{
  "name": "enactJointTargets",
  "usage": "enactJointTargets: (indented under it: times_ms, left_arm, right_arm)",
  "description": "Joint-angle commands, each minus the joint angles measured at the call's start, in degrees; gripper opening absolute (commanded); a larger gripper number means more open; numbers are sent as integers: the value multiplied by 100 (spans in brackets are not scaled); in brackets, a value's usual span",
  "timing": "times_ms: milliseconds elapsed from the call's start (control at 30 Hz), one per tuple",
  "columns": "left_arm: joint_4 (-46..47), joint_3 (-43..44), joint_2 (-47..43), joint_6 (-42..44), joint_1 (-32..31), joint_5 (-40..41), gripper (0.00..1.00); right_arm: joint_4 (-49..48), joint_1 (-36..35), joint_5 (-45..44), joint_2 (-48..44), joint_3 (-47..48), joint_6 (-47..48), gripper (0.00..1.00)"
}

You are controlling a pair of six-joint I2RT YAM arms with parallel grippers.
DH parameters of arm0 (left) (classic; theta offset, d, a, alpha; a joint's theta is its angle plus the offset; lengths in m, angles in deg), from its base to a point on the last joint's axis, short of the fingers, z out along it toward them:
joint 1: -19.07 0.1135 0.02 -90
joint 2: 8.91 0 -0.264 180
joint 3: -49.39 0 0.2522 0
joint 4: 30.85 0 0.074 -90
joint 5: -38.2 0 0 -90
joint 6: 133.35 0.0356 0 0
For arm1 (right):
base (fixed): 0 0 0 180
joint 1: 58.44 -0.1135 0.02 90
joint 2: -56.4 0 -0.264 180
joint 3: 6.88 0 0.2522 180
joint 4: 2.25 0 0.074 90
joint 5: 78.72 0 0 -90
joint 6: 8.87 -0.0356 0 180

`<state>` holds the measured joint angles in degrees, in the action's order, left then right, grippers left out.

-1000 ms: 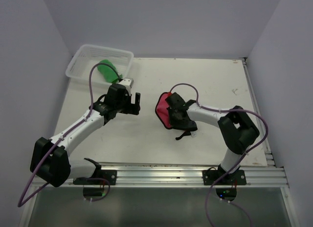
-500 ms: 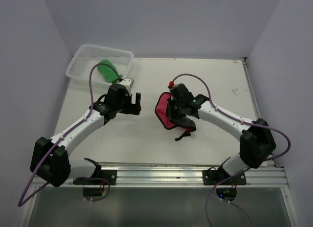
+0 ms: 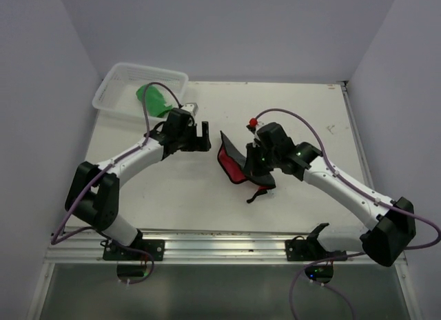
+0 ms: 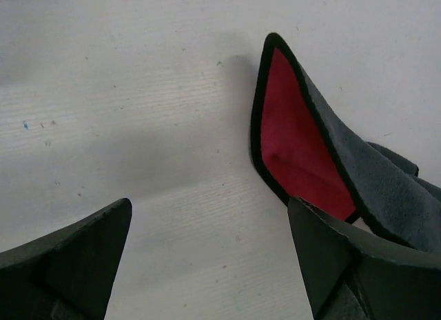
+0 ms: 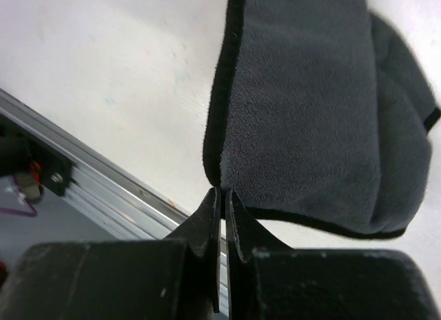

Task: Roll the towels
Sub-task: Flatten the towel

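In the top view, part of the red towel (image 3: pixel 231 161) was covered by the right gripper (image 3: pixel 258 172), whose fingertips were hidden under its own body. The towel was cut off by the top edge in the right wrist view and by the right edge in the left wrist view. The green towel (image 3: pixel 153 99) was partly crossed by a purple cable (image 3: pixel 165 85).

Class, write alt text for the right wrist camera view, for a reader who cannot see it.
The right hand, fingers closed, pinches the black-trimmed edge of a towel, whose dark grey side fills the upper right of the view. Behind it is the white table, with a metal rail crossing the lower left.
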<state>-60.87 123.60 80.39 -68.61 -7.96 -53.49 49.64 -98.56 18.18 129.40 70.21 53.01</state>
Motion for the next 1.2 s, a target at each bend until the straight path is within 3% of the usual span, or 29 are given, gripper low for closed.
enactJointTargets:
  times_ms: [0, 267, 600, 933, 1167]
  left_arm:
    - [385, 232, 105, -435, -22, 2, 99]
    - [1148, -550, 140, -822, -22, -375, 99]
    - [1763, -1569, 466, -1253, -215, -507, 97]
    - [1774, -1219, 975, -955, -496, -209, 71]
    - [1915, -1202, 1230, -850, -558, -173, 58]
  right_arm:
    - [64, -40, 496, -416, -785, 228, 0]
    - [-533, -75, 954, -927, -2043, 61, 0]
    - [-816, -84, 945, -673, -2114, -1, 0]
    - [-1001, -101, 945, -672, -2307, -53, 0]
    - [-886, -101, 945, -777, -2325, 8, 0]
